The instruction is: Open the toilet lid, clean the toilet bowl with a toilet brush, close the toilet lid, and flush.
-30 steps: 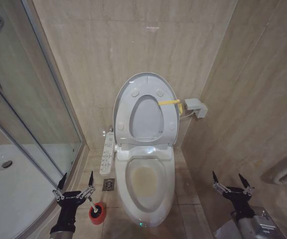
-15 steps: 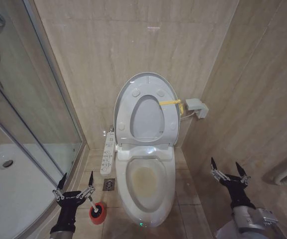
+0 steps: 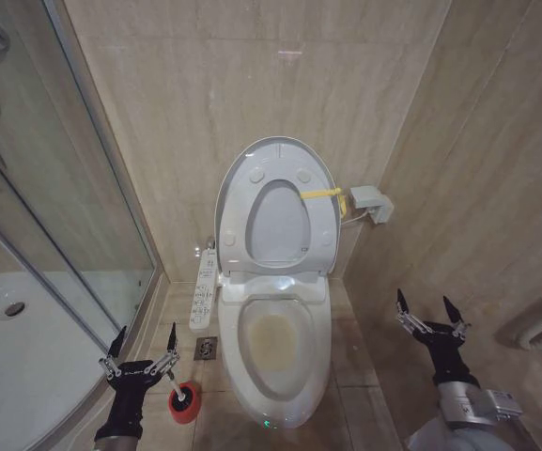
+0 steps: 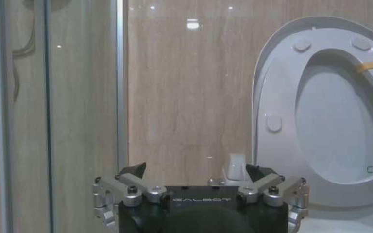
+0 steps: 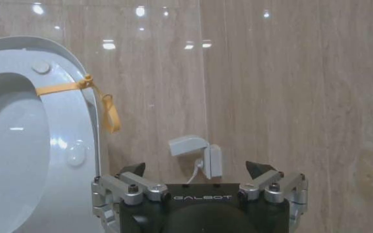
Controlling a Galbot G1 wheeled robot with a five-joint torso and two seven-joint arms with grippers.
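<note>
Currently the toilet lid (image 3: 275, 202) stands raised against the rear wall. The toilet brush (image 3: 178, 392) sits in its red holder (image 3: 184, 402) on the floor left of the toilet bowl (image 3: 272, 340), its handle slanting up toward the left gripper (image 3: 142, 344), the nearer one, open and empty. The right gripper (image 3: 427, 311) hovers open, empty, right of the bowl.

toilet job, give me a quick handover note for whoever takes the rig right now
Left gripper: open, empty, low on the left above the toilet brush, which stands in its red holder on the floor.
Right gripper: open, empty, low on the right of the toilet, near the wall.
Toilet lid: up, with the seat ring, against the wall; a yellow strap is tied to it.
Toilet bowl: exposed, stained yellowish-brown inside.
Done: lid opened.
Left: take brush, scrub bowl, close lid, flush.
</note>
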